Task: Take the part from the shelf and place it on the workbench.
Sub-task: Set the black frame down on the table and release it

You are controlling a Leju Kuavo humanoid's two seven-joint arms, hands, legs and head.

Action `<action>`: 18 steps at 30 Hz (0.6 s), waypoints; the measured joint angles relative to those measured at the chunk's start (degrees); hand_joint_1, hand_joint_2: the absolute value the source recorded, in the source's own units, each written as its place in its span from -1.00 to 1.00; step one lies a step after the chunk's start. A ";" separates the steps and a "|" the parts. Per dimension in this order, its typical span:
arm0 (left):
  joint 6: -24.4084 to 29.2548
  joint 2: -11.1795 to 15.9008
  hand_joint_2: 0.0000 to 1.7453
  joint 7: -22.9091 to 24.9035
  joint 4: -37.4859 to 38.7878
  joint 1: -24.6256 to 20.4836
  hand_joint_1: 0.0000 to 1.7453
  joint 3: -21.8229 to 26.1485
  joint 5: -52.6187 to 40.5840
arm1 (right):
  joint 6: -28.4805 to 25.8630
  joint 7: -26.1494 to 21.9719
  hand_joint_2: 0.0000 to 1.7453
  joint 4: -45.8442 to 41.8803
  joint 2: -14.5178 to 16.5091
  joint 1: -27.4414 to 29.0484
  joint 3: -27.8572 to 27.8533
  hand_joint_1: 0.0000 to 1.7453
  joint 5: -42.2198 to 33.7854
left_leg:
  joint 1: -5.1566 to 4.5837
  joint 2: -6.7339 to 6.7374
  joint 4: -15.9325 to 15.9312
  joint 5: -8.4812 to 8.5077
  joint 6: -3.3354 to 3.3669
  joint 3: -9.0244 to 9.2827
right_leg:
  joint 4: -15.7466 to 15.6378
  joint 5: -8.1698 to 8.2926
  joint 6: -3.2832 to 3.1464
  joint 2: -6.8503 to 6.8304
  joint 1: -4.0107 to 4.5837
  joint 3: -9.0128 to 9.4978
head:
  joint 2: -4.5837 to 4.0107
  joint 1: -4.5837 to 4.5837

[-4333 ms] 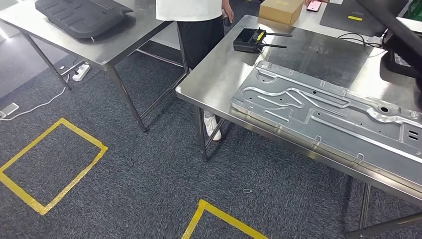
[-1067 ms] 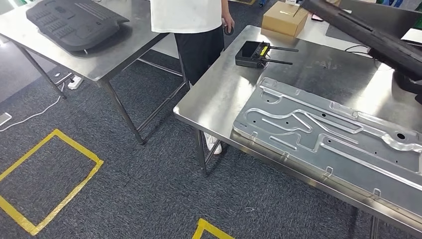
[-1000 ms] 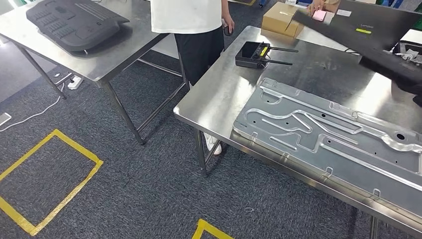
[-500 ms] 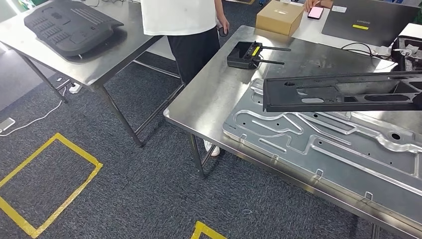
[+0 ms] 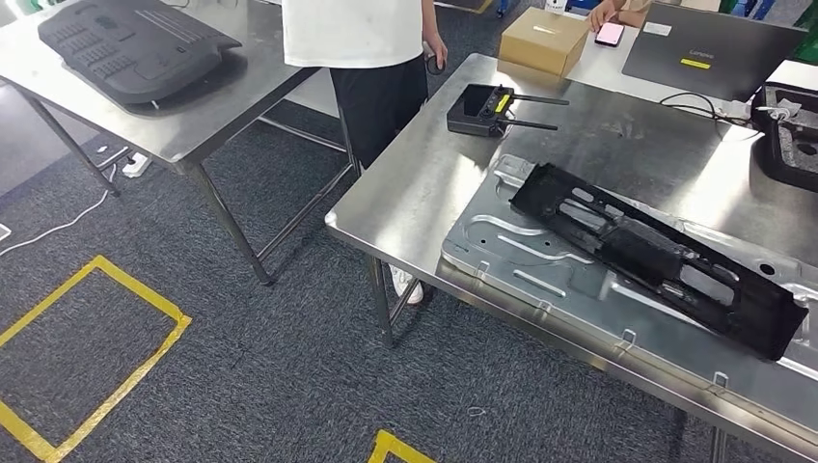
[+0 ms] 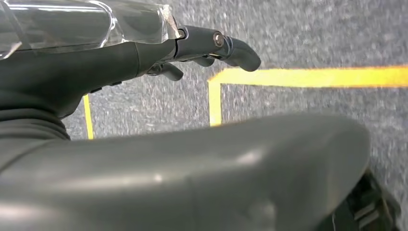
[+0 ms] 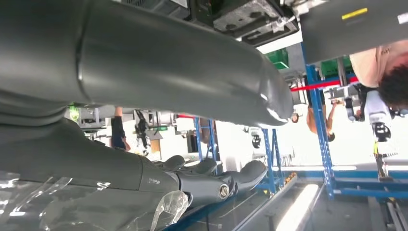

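Left robot hand (image 6: 211, 48): mine hangs over the carpet with its yellow tape (image 6: 308, 77), fingers loosely curled, holding nothing.
Right robot hand (image 7: 211, 180): mine is raised, fingers apart, nothing in it.
Part (image 5: 656, 256): black, long, lying slantwise on the grey metal panel (image 5: 511, 246) atop the surface (image 5: 415, 193).
Progress: I judge placing done; only pulling my arms clear is left.
Farther off: a person (image 5: 371, 48) stands beside the surface.
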 joint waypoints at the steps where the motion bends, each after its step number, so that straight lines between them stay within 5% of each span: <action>1: -0.07 -0.08 -1.00 0.02 0.00 0.01 -1.00 0.00 -0.04 | 0.19 0.00 -1.00 -0.02 0.01 0.11 0.00 -1.00 0.22 | 0.06 0.00 0.06 -0.05 -0.02 0.00 | 1.59 -0.14 0.25 -0.04 -0.08 -0.75 | 0.00 0.00; 2: -0.13 -0.15 -1.00 0.04 0.00 0.02 -1.00 0.00 -0.08 | 0.50 0.00 -1.00 -0.10 -0.01 0.17 0.00 -1.00 0.51 | 0.17 -0.03 0.19 -0.13 -0.11 0.01 | 0.75 0.88 0.52 -0.09 -0.20 -0.30 | 0.00 0.01; 5: -0.19 -0.20 -1.00 0.15 0.00 -0.02 -1.00 0.00 -0.15 | 2.09 -0.04 -1.00 -0.68 -0.01 -0.56 0.20 -1.00 1.43 | 0.43 -0.17 1.43 -0.96 -1.07 -0.18 | -10.91 6.12 1.41 -0.28 -0.76 5.65 | 0.00 0.01; 7: -0.19 -0.15 -1.00 0.24 0.00 -0.11 -1.00 0.00 -0.17 | 3.53 -0.05 -1.00 -1.06 0.13 -2.48 0.95 -1.00 2.11 | 0.20 -0.28 2.25 -1.50 -1.65 -0.57 | -14.83 6.98 0.79 -0.12 -0.90 7.50 | 0.00 -0.02; 11: -0.19 -0.20 -1.00 0.23 0.00 -0.15 -1.00 0.00 -0.17 | 5.92 -0.04 -1.00 -1.48 0.84 -8.18 3.44 -1.00 3.33 | 0.44 -0.36 4.28 -2.78 -2.37 -1.58 | -14.84 7.04 -0.83 -0.05 -0.85 7.38 | 0.00 -0.09; 15: -0.19 -0.32 -1.00 0.23 0.00 -0.37 -1.00 0.00 -0.14 | 6.72 -0.04 -1.00 -1.75 1.03 -11.77 5.37 -1.00 3.72 | 1.00 -0.34 18.91 -8.98 -3.49 -8.88 | -14.91 7.06 -1.25 -0.15 -0.82 7.37 | 0.00 -0.15; 16: -0.19 -0.36 -1.00 0.27 0.00 -0.35 -1.00 0.00 -0.06 | 6.72 -0.04 -1.00 -1.76 1.07 -12.25 5.80 -1.00 3.75 | 1.03 -0.35 20.79 -9.16 -3.40 -10.08 | -14.91 7.04 -1.27 -0.13 -0.76 7.40 | 0.00 -0.14; 18: -0.19 -0.43 -1.00 0.63 0.00 -0.33 -1.00 0.00 0.24 | 6.53 -0.04 -1.00 -1.80 1.13 -12.89 6.66 -1.00 3.80 | 0.85 -0.38 17.45 -6.43 -2.65 -9.13 | -14.94 7.00 -1.30 -0.07 -0.56 7.51 | 0.00 -0.14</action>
